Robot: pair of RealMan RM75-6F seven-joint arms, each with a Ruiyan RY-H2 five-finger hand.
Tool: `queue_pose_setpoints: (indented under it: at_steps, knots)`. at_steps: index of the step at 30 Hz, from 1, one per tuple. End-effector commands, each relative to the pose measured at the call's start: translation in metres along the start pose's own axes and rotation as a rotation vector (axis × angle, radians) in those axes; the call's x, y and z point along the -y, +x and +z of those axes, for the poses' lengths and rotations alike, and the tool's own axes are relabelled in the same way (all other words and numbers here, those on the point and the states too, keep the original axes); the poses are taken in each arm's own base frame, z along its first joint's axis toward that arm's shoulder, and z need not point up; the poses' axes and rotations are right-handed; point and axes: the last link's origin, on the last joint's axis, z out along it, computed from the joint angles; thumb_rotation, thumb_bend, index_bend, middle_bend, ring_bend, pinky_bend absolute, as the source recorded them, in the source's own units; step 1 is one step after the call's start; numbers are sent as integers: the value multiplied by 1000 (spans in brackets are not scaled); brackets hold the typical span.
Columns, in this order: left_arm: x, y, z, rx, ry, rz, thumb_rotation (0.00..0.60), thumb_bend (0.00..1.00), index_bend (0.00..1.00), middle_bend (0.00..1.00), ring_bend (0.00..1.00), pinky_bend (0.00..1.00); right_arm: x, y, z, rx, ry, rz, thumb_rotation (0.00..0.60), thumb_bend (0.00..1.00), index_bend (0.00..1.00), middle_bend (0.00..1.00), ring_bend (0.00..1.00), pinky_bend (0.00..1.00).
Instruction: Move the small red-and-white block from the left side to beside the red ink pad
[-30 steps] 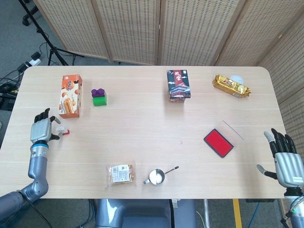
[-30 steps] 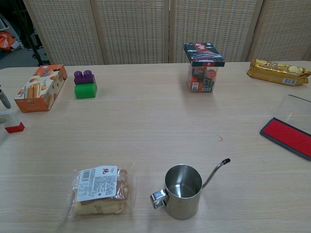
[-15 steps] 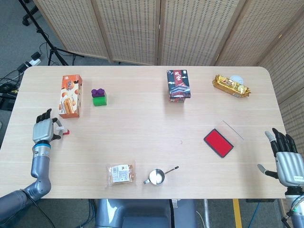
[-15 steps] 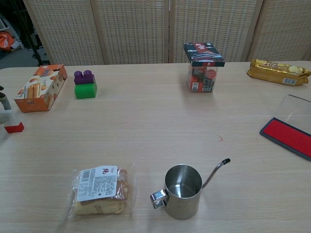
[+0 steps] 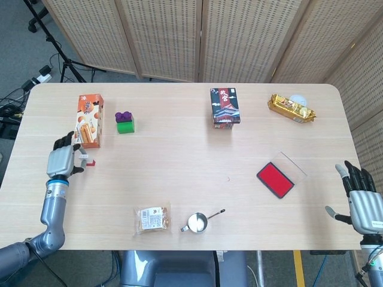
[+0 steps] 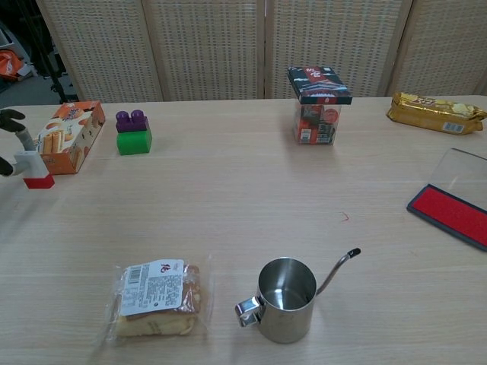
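The small red-and-white block (image 6: 36, 170) is sitting pinched in the fingertips of the left hand (image 5: 62, 160) at the table's (image 5: 179, 155) left edge, just in front of the orange snack box (image 5: 88, 120) and beside it. The purple-and-green toy brick (image 6: 133, 132) is standing further right. The red ink pad (image 5: 275, 179) is lying well apart on the right side, its clear lid (image 6: 462, 171) open behind it. The right hand (image 5: 362, 202) is hovering over the table's right edge, fingers spread and holding nothing.
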Motion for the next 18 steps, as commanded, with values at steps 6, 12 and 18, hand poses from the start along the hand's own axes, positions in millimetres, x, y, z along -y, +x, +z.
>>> queue_pose_setpoints:
  at_steps: [6, 12, 18]
  knots:
    - [-115, 23, -14, -60, -363, 66, 600, 457, 564, 0, 0, 0, -1, 1, 2, -2, -7, 19, 600, 0, 0, 0, 0, 0]
    - [-204, -9, -15, -4, -530, 69, 600, 455, 571, 0, 0, 0, -6, 4, 5, -2, -29, 42, 600, 0, 0, 0, 0, 0]
    - [-244, -44, -13, 55, -555, 86, 600, 451, 571, 0, 0, 0, -10, 3, 8, 7, -42, 53, 600, 0, 0, 0, 0, 0]
